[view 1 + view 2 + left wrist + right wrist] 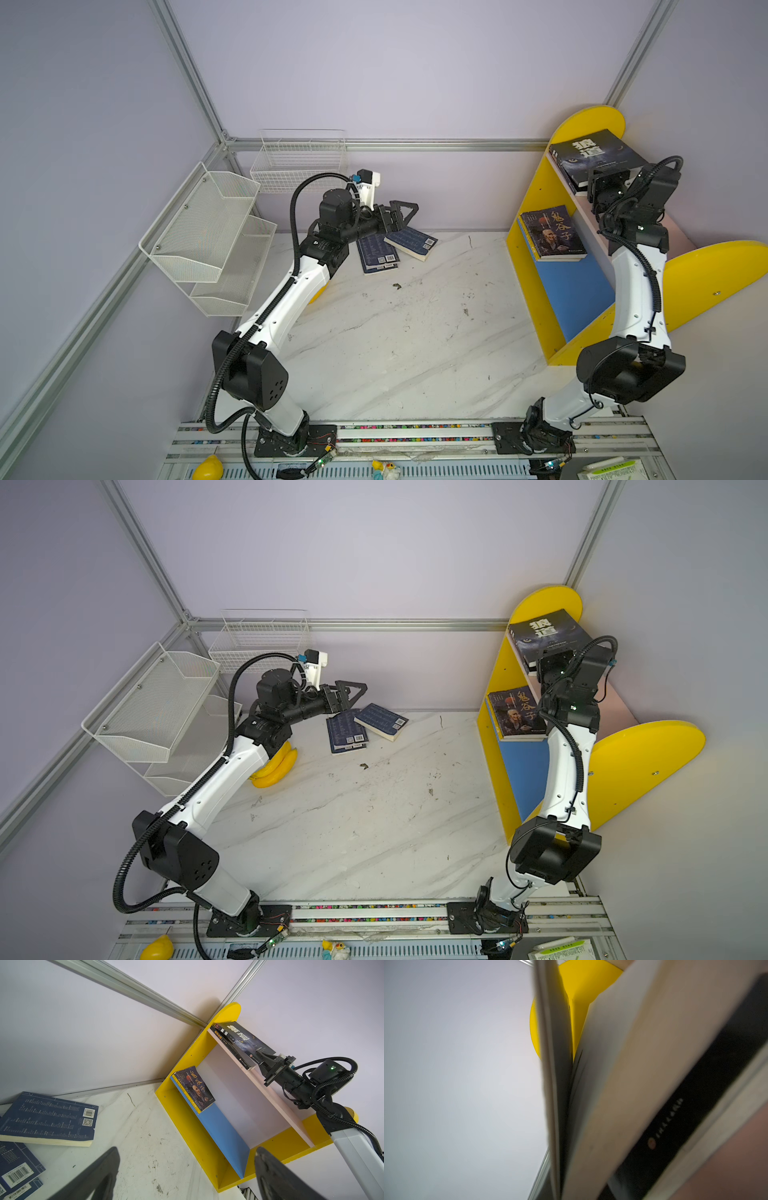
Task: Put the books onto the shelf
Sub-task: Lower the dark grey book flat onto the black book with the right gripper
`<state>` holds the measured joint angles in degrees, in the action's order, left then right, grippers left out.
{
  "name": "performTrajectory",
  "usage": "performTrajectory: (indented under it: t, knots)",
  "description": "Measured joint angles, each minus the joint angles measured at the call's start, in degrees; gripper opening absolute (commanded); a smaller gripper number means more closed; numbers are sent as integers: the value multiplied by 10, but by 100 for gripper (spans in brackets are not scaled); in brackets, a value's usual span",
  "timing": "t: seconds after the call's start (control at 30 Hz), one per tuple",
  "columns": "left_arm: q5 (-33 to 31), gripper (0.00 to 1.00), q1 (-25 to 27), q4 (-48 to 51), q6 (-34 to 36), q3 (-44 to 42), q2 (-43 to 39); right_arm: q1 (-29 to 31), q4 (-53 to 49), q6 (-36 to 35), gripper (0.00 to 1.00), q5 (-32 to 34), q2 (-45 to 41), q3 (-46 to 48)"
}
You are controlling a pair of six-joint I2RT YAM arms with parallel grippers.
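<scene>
A white mesh tiered rack hangs on the left wall, with a white wire basket just past it in the corner. Bananas lie on the bench, mostly hidden under the left arm.

The left gripper hovers with its jaws spread wide and empty. It is above a navy book lying back cover up by the rear wall. A second navy book is propped across the first one's edge.

To the right stands the shelf. An orange-titled book lies at the far end of its blue lower board, with a yellow spine showing beneath it. On the pink upper board a black book sits on another dark book.

The right gripper has its jaws closed on the black book's near corner. In both top views the wrist hides that grip. The right wrist view is blurred, filled by a lifted cover and fanned pages.

The bench is white marble-patterned, scuffed and speckled, with a small dark scrap near its middle. Lilac walls framed in aluminium enclose it. At the near rail a yellow toy is cut off by the picture's edge.
</scene>
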<state>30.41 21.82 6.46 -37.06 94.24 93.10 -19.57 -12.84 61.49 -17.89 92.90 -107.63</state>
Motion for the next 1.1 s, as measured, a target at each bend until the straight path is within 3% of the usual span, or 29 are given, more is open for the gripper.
performTrajectory:
  t: [0.3,1.1]
  knots:
    - [0,100,0,-1,-12,-18,0,0,8,10,10,24,-28,30]
    - [4,100,0,-21,-29,-31,-2,23,33,22,10,32,-6,33]
